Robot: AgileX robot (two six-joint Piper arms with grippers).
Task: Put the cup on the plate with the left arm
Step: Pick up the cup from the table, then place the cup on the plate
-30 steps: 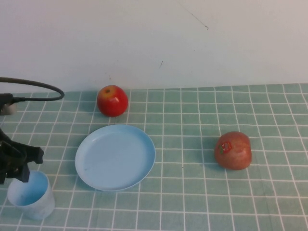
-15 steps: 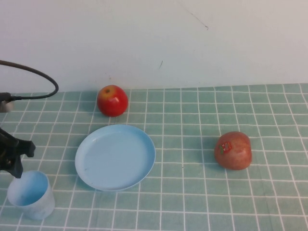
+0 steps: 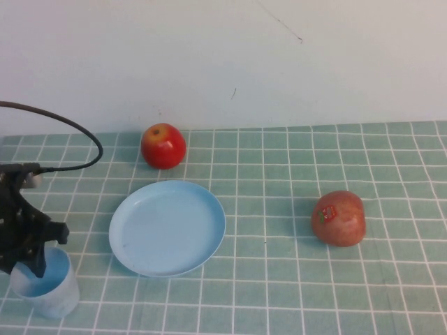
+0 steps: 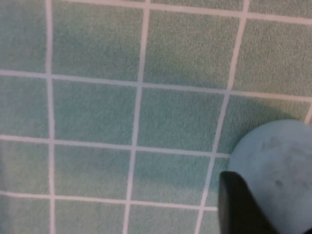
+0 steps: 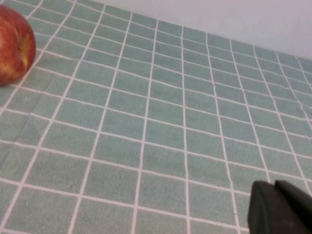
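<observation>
The pale blue cup (image 3: 46, 287) stands upright near the table's front left corner. The wide pale blue plate (image 3: 167, 227) lies to its right, apart from it. My left gripper (image 3: 29, 257) hangs over the cup's left rim, open, with one black finger dipping at the cup's mouth. In the left wrist view one black finger (image 4: 240, 205) shows against the cup (image 4: 280, 158); the other finger is out of view. My right gripper (image 5: 280, 209) shows only in the right wrist view, shut and empty above the cloth.
A red apple (image 3: 163, 145) sits behind the plate near the wall. A second reddish apple with a sticker (image 3: 339, 218) lies to the right and shows in the right wrist view (image 5: 12, 46). A black cable (image 3: 70, 132) arcs above the left arm.
My left gripper has swung back right and down onto the cup's left rim after drifting left. The cable has shifted. The cup, plate and apples have not moved.
</observation>
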